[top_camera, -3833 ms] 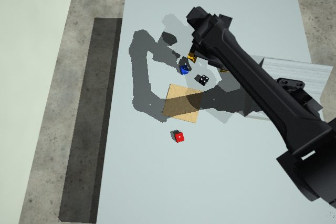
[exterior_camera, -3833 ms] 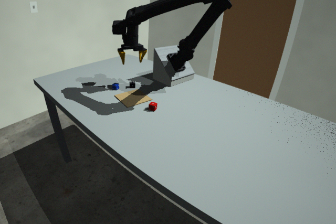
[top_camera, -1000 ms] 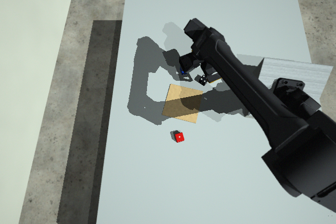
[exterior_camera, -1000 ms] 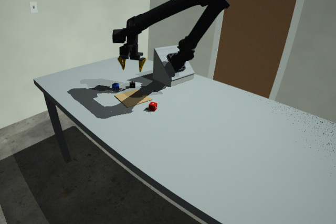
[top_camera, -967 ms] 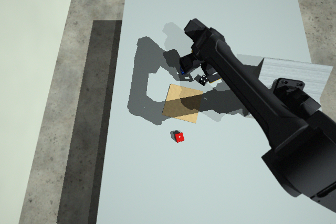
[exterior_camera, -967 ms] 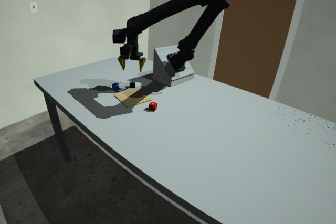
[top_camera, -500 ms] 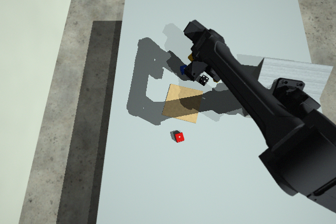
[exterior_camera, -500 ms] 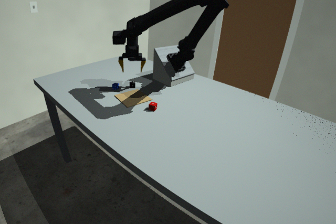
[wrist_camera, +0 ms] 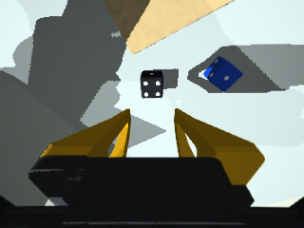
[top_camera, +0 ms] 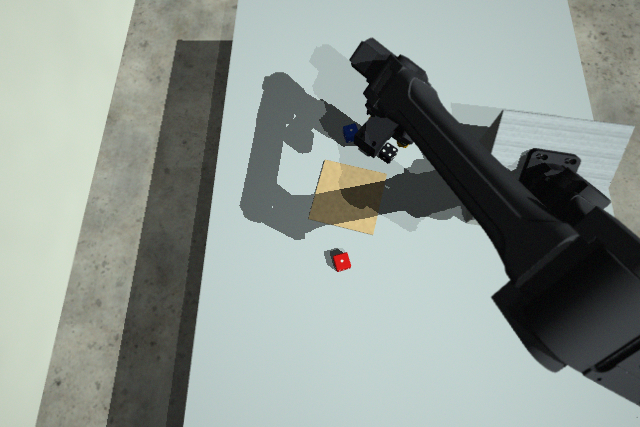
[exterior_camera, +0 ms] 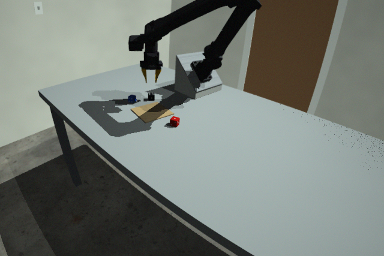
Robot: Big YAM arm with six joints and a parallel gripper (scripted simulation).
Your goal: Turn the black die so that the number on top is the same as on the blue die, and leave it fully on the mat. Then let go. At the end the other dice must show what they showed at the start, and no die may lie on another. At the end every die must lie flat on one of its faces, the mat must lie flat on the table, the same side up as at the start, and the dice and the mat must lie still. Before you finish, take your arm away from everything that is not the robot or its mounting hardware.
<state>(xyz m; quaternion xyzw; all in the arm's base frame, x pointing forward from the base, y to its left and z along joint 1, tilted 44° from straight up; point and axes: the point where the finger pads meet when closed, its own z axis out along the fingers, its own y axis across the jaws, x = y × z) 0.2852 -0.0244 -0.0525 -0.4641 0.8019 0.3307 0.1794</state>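
Note:
The black die [top_camera: 387, 152] lies flat on the table just beyond the tan mat [top_camera: 348, 197], off the mat. In the wrist view the black die [wrist_camera: 152, 84] shows four white pips on top. The blue die [top_camera: 350, 131] lies on the table to its left, also off the mat; it also shows in the wrist view [wrist_camera: 223, 75], but I cannot read its top number. My gripper [exterior_camera: 150, 78] hangs well above the black die [exterior_camera: 150, 96], pointing down. Its yellow fingers stand partly apart with nothing between them.
A red die [top_camera: 341, 261] with one pip on top lies on the table on the near side of the mat. The arm's grey base block [exterior_camera: 195, 76] stands behind the dice. The arm's shadows fall across the mat [exterior_camera: 152, 112] and the table.

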